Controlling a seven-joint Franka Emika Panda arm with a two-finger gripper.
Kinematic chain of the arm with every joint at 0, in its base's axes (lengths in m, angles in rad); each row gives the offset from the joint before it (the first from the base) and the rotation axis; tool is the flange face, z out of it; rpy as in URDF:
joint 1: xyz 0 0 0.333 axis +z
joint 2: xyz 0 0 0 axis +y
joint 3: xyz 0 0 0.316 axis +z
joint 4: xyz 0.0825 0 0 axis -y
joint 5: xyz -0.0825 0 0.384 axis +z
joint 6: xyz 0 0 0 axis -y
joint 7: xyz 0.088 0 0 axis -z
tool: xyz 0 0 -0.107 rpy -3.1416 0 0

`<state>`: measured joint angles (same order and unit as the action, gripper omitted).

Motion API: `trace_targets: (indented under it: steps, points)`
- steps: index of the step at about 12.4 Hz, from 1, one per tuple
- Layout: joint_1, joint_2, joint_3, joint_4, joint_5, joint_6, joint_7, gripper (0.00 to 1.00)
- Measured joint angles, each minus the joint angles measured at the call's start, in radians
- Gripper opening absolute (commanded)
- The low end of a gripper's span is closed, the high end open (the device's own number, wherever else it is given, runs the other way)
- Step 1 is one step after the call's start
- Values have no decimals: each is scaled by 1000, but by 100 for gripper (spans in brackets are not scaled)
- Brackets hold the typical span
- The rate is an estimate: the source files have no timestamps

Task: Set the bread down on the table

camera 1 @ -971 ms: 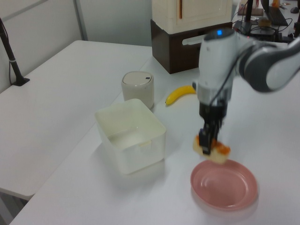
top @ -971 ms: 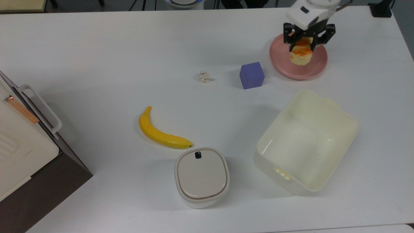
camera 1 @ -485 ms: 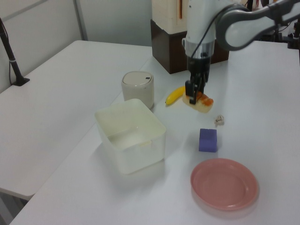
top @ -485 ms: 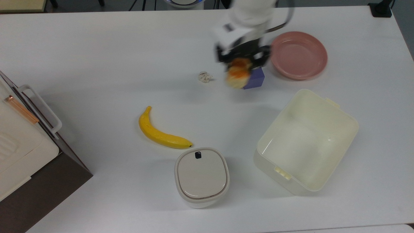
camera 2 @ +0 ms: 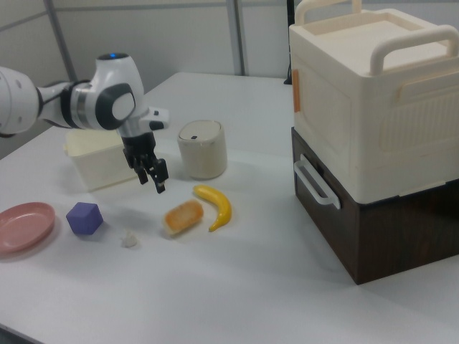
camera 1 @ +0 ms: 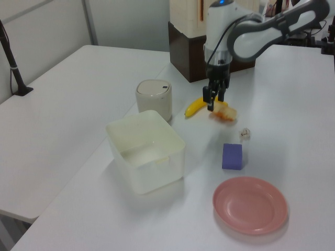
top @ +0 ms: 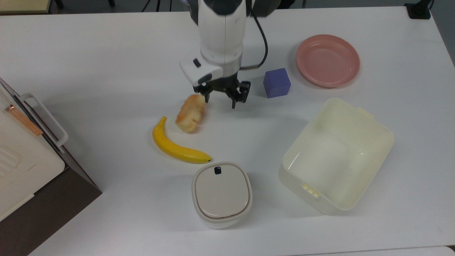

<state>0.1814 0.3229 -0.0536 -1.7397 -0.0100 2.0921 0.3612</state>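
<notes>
beside banana (camera 2: 217, 205), bread (camera 2: 183, 215), seemingly released

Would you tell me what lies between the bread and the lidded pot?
The banana lies between the bread and the lidded pot, as the top view shows.

A yellow banana (top: 177, 146) lies near the pincer (top: 222, 95), toward the top view's lower left. A purple cube (top: 276, 83) and pink plate (top: 328, 60) sit to the pincer's right in the top view.
</notes>
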Motion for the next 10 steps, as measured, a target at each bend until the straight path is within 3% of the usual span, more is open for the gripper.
trace_targets:
  steps: [2, 7, 10]
  points:
    - [1, 22, -1, 2, 0, 11, 1, 100]
    - [1, -14, -5, 23, 0, -5, 1, 100]
    - [-1, -59, -7, 57, 0, -111, -28, 100]
